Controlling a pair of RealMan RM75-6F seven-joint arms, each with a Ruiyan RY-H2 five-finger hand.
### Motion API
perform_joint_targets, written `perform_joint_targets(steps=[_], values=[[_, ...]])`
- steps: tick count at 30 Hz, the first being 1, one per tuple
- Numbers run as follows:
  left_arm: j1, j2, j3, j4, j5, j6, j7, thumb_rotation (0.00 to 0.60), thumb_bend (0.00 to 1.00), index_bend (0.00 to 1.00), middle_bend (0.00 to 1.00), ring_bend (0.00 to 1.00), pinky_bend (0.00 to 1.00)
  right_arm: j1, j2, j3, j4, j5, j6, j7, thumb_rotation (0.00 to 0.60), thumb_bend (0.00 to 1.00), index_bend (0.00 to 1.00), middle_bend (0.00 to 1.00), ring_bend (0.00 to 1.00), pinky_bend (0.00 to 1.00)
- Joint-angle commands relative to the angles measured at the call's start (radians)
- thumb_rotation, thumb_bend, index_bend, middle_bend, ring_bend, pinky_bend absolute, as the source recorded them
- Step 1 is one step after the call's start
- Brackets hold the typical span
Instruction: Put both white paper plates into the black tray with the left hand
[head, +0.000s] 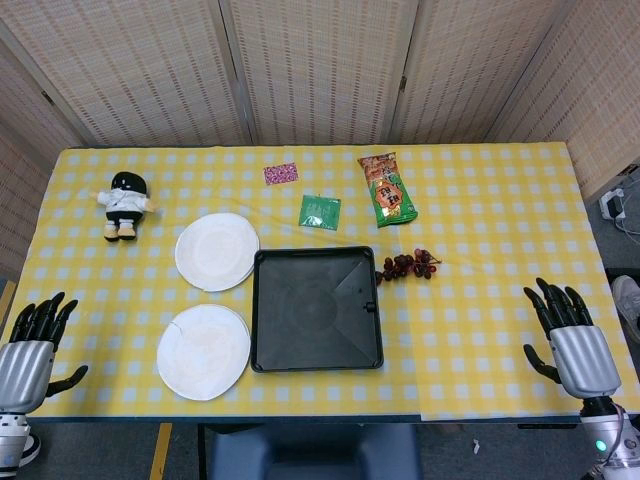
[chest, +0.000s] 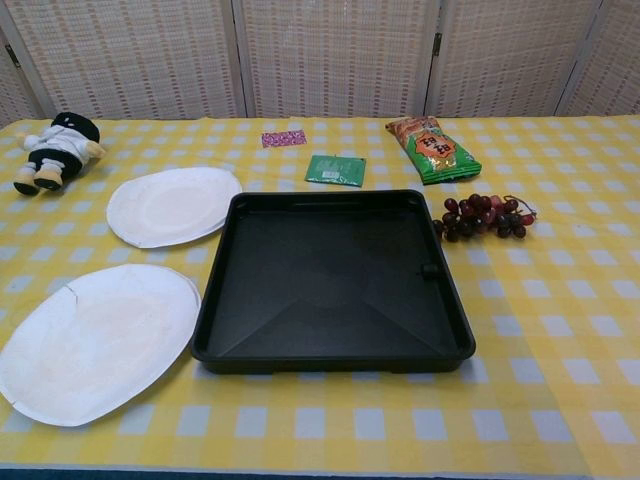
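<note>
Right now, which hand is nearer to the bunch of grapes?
Right. The right hand hovers open at the table's near right corner, past the grapes. The left hand sits at the near left corner, beyond tray and plates.

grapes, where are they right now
The grapes lie on the table just off the black tray's far right corner, below the green snack bag in the head view.

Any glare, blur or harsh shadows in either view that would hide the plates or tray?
Head view: even, soft light, both white paper plates sharp. Chest view: faint sheen on the black plastic tray, nothing hidden; nearest plate cropped at the left edge.
</note>
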Motion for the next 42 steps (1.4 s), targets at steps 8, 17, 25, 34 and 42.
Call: perform_joint_targets(steps=[8, 17, 25, 34, 42], values=[[-0.015, 0.001, 0.034, -0.021, 0.039, -0.041, 0.008, 0.6, 0.22, 0.07, 0.01, 0.0, 0.01, -0.024, 0.005, -0.005, -0.001, -0.04, 0.065, 0.011, 0.6, 0.37, 0.0, 0.0, 0.0, 0.0], [-0.005, -0.089, 0.086, 0.1, 0.274, 0.086, -0.029, 0.6, 0.22, 0.41, 0.68, 0.66, 0.8, -0.028, -0.003, -0.007, -0.005, -0.052, 0.075, -0.013, 0.6, 0.37, 0.0, 0.0, 0.0, 0.0], [-0.01, -0.17, 0.125, 0.21, 0.356, 0.101, -0.055, 0.6, 0.22, 0.55, 1.0, 1.0, 1.0, -0.038, 0.002, 0.001, -0.011, -0.034, 0.082, -0.013, 0.6, 0.37, 0.0, 0.0, 0.0, 0.0], [0.009, -0.326, 0.146, 0.362, 0.391, 0.104, 0.026, 0.6, 0.23, 0.54, 1.0, 1.0, 1.0, -0.029, -0.001, -0.002, -0.009, -0.037, 0.062, -0.009, 0.6, 0.37, 0.0, 0.0, 0.0, 0.0], [0.034, -0.417, 0.153, 0.455, 0.365, 0.106, 0.044, 0.6, 0.24, 0.52, 1.0, 1.0, 1.0, -0.036, 0.007, -0.004, -0.009, -0.049, 0.08, 0.016, 0.6, 0.36, 0.0, 0.0, 0.0, 0.0]])
